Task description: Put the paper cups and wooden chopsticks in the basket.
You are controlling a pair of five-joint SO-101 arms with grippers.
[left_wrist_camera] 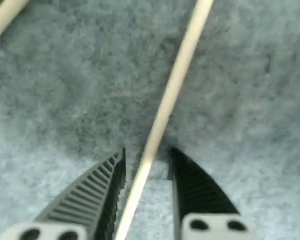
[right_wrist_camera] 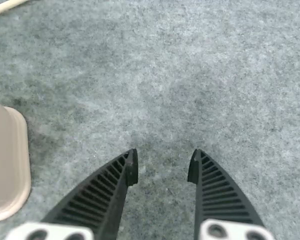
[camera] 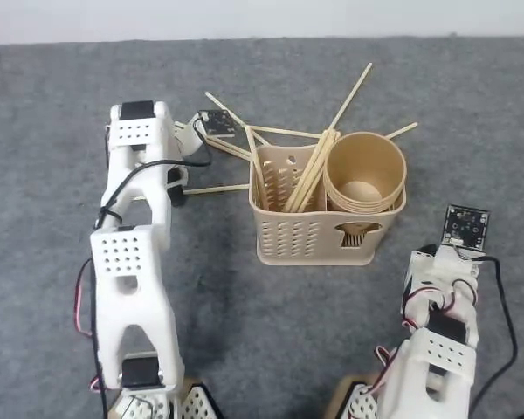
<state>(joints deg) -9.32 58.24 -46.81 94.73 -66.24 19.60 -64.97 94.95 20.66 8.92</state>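
Left gripper (left_wrist_camera: 147, 161) jaws are set apart, straddling one loose chopstick (left_wrist_camera: 176, 92) that lies on the grey carpet (left_wrist_camera: 65, 90); no clamping is seen. Right gripper (right_wrist_camera: 162, 167) jaws are likewise spread over bare carpet, just beside a corner of the basket (right_wrist_camera: 10, 160). In the high view, stacked paper cups (camera: 364, 179) and several chopsticks (camera: 310, 179) are seen standing in the basket, with more sticks (camera: 231, 147) lying by its far-left corner.

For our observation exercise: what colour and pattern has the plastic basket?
Beige plastic basket, rows of small slots in its walls; best in the high view.
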